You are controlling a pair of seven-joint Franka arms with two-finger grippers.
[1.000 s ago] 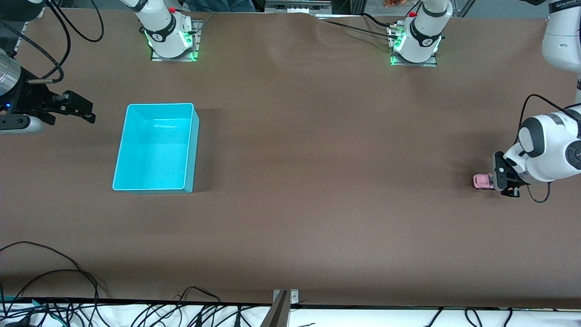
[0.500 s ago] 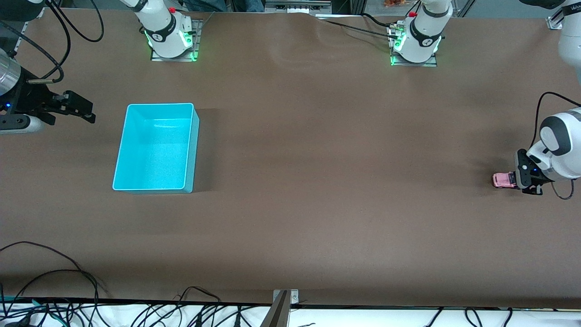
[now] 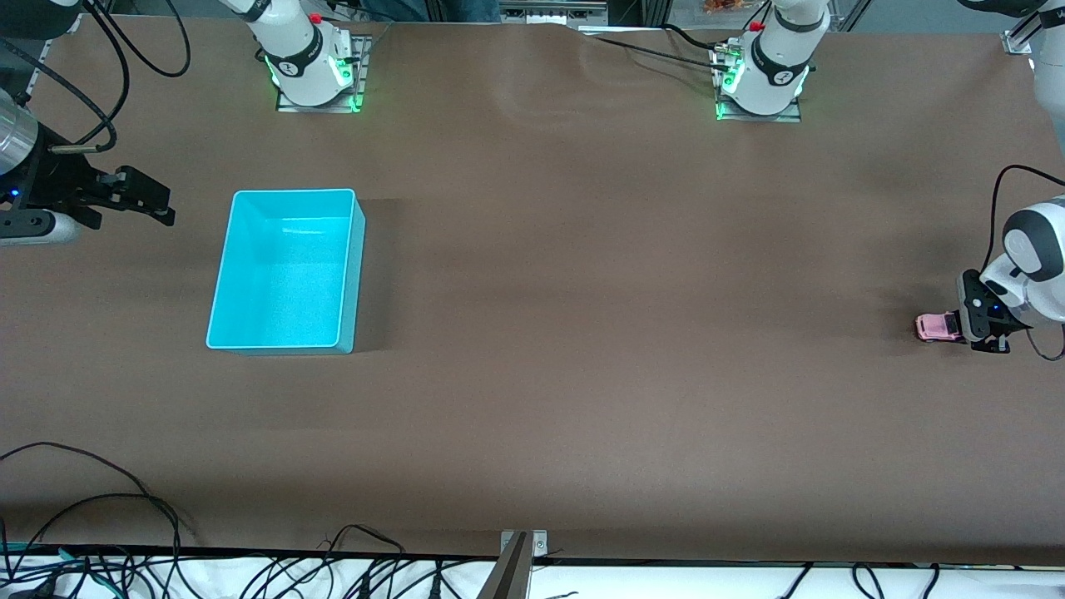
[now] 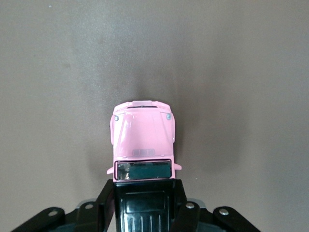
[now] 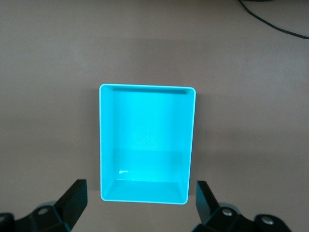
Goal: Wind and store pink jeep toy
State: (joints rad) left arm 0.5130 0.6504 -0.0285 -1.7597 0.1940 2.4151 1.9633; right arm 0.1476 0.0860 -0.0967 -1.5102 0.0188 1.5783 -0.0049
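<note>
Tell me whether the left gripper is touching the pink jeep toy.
Touching. In the left wrist view the left gripper is shut on the black-roofed rear of the pink jeep toy, one finger pressed against each side.

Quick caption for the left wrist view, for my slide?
Left gripper shut on the pink jeep toy on the brown table.

The desk (image 3: 582, 249) has a plain brown top. A turquoise bin (image 3: 287, 270) sits on it toward the right arm's end. The pink jeep toy (image 3: 936, 326) rests on the desk, well apart from the bin, at the left arm's end.
</note>
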